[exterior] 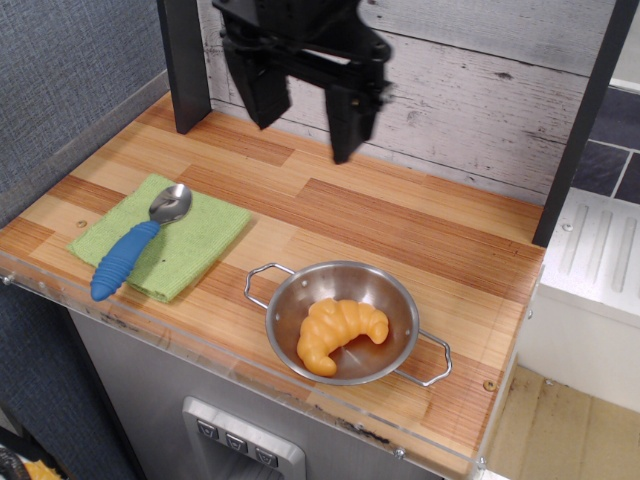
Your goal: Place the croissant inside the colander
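The orange-yellow croissant [338,333] lies inside the shiny steel colander [400,303], which stands near the front edge of the wooden counter with its wire handles to the left and right. My black gripper [303,130] hangs high above the counter at the back, well away from the colander. Its two fingers are spread apart and hold nothing.
A blue-handled spoon [128,247] lies on a green cloth [195,243] at the front left. A dark post [183,70] stands at the back left, a whitewashed plank wall behind. A clear acrylic lip [200,350] runs along the counter's front edge.
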Robot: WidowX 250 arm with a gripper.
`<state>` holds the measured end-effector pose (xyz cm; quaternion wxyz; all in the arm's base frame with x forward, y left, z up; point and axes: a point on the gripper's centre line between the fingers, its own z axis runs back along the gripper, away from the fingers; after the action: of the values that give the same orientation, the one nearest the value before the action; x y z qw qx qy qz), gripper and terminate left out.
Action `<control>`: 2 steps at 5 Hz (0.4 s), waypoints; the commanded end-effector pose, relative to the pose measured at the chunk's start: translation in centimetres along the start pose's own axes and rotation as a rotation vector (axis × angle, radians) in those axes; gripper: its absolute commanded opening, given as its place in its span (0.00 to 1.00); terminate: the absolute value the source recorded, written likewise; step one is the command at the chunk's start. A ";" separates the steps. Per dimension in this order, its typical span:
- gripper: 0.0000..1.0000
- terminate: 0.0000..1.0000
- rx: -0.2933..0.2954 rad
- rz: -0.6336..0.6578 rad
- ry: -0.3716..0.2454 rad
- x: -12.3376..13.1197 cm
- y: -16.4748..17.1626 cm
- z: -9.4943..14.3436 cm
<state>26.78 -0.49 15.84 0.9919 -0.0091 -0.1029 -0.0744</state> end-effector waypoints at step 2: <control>1.00 0.00 -0.021 0.077 0.066 -1.0 4.5 -1.0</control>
<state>26.48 3.96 13.45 0.9977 -0.0279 -0.0465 -0.0403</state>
